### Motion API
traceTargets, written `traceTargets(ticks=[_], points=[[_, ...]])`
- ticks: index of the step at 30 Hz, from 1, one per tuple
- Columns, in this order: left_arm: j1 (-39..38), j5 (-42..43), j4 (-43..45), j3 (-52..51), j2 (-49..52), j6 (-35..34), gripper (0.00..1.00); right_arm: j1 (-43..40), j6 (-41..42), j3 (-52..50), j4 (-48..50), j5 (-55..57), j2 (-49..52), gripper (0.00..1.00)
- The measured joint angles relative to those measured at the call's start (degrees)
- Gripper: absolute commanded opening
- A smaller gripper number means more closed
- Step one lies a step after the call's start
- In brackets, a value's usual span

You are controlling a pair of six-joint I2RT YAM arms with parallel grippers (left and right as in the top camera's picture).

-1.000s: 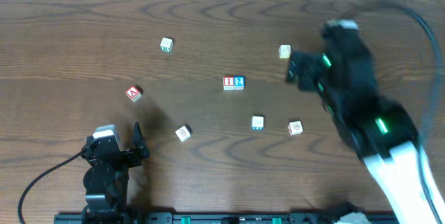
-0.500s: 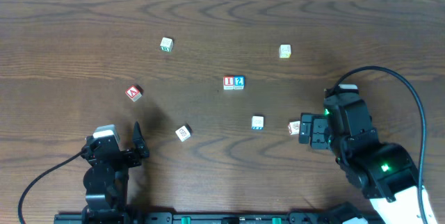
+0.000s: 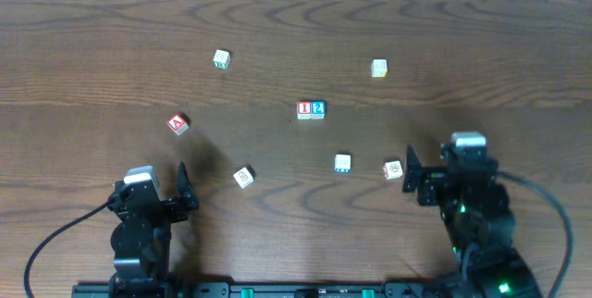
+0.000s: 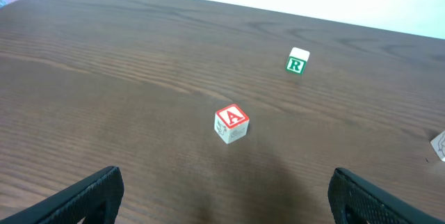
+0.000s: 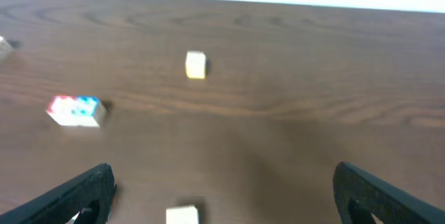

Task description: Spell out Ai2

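The red-and-white "A" cube [image 3: 178,124] lies alone at the left and shows in the left wrist view [image 4: 231,123], well ahead of the fingers. The red-and-white "I" cube [image 3: 303,110] and the blue "2" cube [image 3: 318,109] stand side by side, touching, at mid-table. They show as a pair [image 5: 75,110] at the left of the right wrist view. My left gripper [image 3: 148,192] [image 4: 226,200] is open and empty near the front edge. My right gripper [image 3: 458,173] [image 5: 222,200] is open and empty at the front right.
A pale cube with a green "R" [image 3: 221,58] [image 4: 297,62] lies far left. A yellowish cube [image 3: 378,68] [image 5: 195,65] lies far right. A white cube [image 3: 243,177], a blue-marked one [image 3: 342,162] and an orange-patterned one [image 3: 393,169] lie nearer the front.
My right arm has pulled back from the far right of the table to the front edge, with its gripper open. The cubes and the left arm have not moved.
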Motion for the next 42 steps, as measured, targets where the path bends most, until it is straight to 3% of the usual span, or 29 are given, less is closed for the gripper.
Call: traceTargets(ticks=[6,12,16,35,42], points=[[0.00,0.00,-0.02,0.00,0.00,0.00,0.95,-1.70,-1.36,-9.81,-0.74,-0.31,-9.86,0.99],[0.00,0.00,-0.02,0.00,0.00,0.02,0.95,-1.97,-1.73,-14.12,-11.10,-0.39,-15.89,0.99],[0.00,0.00,-0.04,0.00,0.00,0.02,0.95,-1.97,-1.77,-15.23,-15.78,-0.70,-16.57,0.99],[0.00,0.07,0.07,0.00,0.00,-0.09,0.95,-1.97,-1.77,-15.23,-15.72,-0.90,-16.68,0.99],[0.00,2.56,0.07,0.00,0.15,-4.63,0.95,-1.97,-1.79,-15.23,-15.72,-0.98,-16.68,0.99]])
